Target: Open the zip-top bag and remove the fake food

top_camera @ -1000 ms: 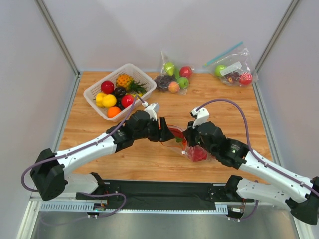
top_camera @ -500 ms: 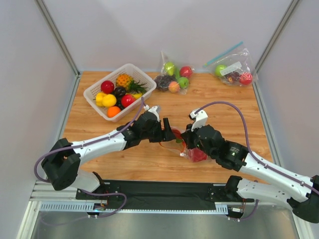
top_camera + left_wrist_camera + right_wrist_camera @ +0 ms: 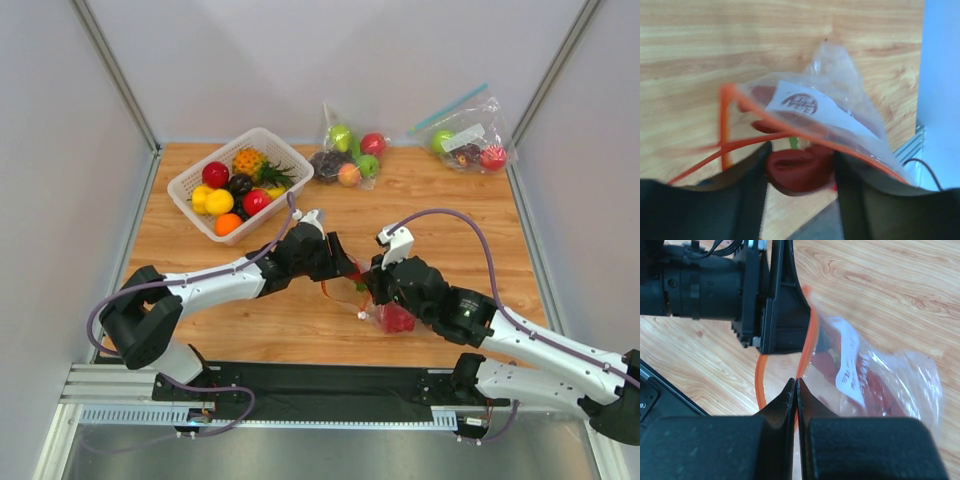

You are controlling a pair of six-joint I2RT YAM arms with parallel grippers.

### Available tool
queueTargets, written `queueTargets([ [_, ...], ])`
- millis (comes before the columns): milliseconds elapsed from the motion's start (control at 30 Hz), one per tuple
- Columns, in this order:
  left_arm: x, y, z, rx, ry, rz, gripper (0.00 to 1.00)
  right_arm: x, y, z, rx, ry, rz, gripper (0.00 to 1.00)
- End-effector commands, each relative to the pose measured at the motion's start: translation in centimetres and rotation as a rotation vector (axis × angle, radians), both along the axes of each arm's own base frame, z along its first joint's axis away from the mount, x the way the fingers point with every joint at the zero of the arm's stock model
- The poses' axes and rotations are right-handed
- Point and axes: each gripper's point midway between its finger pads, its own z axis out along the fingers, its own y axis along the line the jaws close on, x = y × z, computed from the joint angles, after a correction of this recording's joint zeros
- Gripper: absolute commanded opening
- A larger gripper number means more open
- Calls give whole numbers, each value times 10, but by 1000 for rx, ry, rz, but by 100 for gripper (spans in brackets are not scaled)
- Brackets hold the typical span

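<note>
White basket (image 3: 190, 182) at back-left of table (image 3: 450, 220): pineapple (image 3: 250, 160) plus round red, yellow, orange & dark fruits. Back centre: clear bag (image 3: 347, 155) w/ green apples, grapes, a red & a peach-coloured fruit. Back-right corner: blue-zip bag (image 3: 468, 140), also clear, w/ green, red & dark pieces inside.

Zip-top bag (image 3: 388, 316) is held up by its mouth over the table at front centre, between the 2 claws and well apart from the other containers. It's clear soft plastic, crumpled. Its orange zip strip (image 3: 724, 125) stands apart in a loop, so the mouth gapes. White label (image 3: 799, 104) w/ dark-red print on its side. Fake food (image 3: 800, 169) shows as dark-red shapes w/ a bit of green; can't tell which piece is which.

L claw (image 3: 345, 268) is at the mouth, fingers (image 3: 740, 200) either side of a glossy red piece and pressed to it. R claw (image 3: 795, 382) is pressed together, pinching the orange strip at the mouth's edge, facing the L claw.
</note>
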Motion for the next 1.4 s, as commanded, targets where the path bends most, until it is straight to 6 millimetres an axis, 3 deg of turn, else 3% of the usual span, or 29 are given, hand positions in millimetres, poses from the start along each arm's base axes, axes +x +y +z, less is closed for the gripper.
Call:
queueTargets([
  [0, 3, -13, 5, -19, -18, -38, 50, 2, 3, 15, 63, -36, -13, 0],
  [33, 2, -15, 5, -28, -17, -47, 37, 2, 3, 14, 60, -35, -13, 0],
  [133, -1, -18, 8, -42, -16, -73, 23, 1, 1, 8, 45, -26, -17, 0],
  [400, -11, -21, 12, -64, -23, -141, 0, 1, -1, 4, 37, -20, -23, 0],
  [600, -22, -30, 17, -123, 15, -191, 3, 2, 0, 3, 25, -21, -25, 0],
  [667, -24, -31, 19, -136, 25, -193, 15, 3, 0, 3, 24, -22, -29, 0],
  [700, -26, -31, 20, -137, 27, -195, 28, 3, 0, 3, 26, -22, -31, 0],
  [733, -26, -30, 20, -132, 26, -196, 35, 4, -1, 3, 23, -24, -36, 0],
  [833, -28, -23, 16, -77, 16, -183, 47, 6, -1, 4, 27, -33, -45, 0],
  [1100, -35, -23, 9, -17, 39, -212, 45, 10, 1, 9, 10, -51, -44, 0],
  [1367, -30, -2, 32, 19, -44, -142, 45, 12, 2, 0, -12, -43, -47, 0],
])
